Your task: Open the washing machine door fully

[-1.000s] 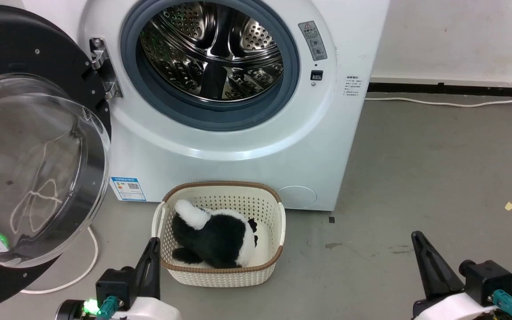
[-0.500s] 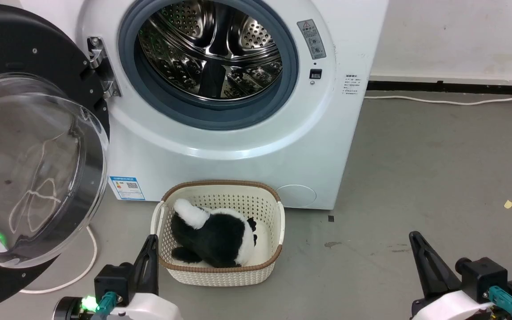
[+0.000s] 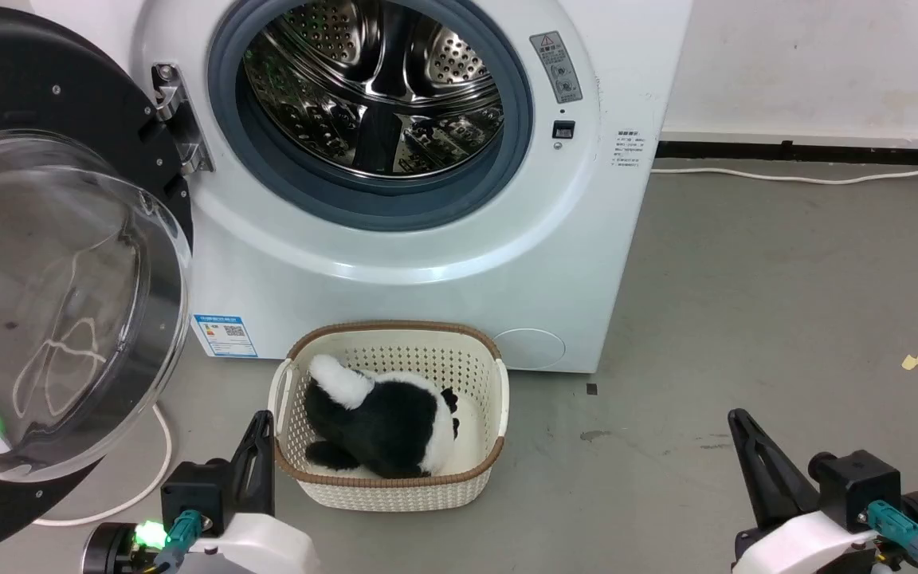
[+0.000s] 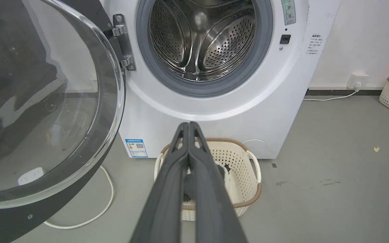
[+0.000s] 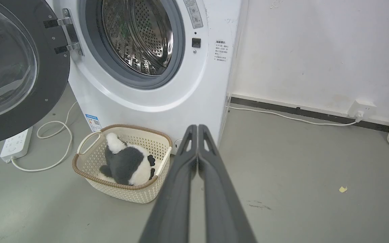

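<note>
Am reading the washing machine door (image 3: 52, 271) at far left. It is hanging swung well out from the white machine (image 3: 586, 263) on its hinge (image 3: 176, 119), with the inner face and bulging glass bowl turned toward me and the drum (image 3: 371, 88) standing exposed.

Am judging the door heavy and rigid, pivoting only about that hinge. The glossy black ring is probably offering little friction, and the glass is looking like the wrong place to press. Am planning to push on the black ring at the edge farthest from the hinge, for leverage.

Left claw (image 4: 188, 125) is sitting low with fingers pressed together, gripping nothing, near the basket (image 3: 395, 328) holding a plush toy (image 3: 379, 422). Right claw (image 5: 198, 126), far right over the floor, is likewise pinched closed and carrying nothing.
</note>
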Robot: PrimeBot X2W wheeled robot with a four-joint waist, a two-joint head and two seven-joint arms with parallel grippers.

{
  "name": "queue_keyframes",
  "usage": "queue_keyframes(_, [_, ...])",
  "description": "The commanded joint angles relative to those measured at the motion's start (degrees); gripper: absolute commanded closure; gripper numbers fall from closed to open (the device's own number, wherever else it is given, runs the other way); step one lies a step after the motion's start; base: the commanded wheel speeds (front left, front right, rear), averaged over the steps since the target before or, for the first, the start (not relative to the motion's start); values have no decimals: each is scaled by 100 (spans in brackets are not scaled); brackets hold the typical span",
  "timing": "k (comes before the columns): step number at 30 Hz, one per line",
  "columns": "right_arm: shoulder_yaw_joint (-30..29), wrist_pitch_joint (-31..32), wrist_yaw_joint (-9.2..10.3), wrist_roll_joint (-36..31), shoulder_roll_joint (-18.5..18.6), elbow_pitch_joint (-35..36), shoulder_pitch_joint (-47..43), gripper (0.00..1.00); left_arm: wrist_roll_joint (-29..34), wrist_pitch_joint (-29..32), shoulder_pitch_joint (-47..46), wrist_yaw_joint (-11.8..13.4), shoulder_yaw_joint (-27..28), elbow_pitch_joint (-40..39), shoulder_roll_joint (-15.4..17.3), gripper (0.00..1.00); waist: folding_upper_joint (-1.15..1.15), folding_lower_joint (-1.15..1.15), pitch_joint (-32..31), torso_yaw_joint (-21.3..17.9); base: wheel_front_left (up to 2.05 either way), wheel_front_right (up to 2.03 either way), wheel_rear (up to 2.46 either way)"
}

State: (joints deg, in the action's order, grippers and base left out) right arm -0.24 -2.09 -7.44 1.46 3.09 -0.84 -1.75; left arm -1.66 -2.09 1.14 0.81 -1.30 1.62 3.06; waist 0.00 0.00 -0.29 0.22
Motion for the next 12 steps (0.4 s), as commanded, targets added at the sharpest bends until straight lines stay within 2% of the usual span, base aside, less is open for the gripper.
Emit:
queue_keyframes(1, [8,25,-4,-50,-19,42,111,100,51,26,-74,-39,21,-44,1,100,0,0,2,-2,0,0,0])
queue_keyframes(12, [21,178,-4,-129,-21,77,164,100,147,178,-107,-74,111,-142,-15,100,0,0,24,-18,0,0,0])
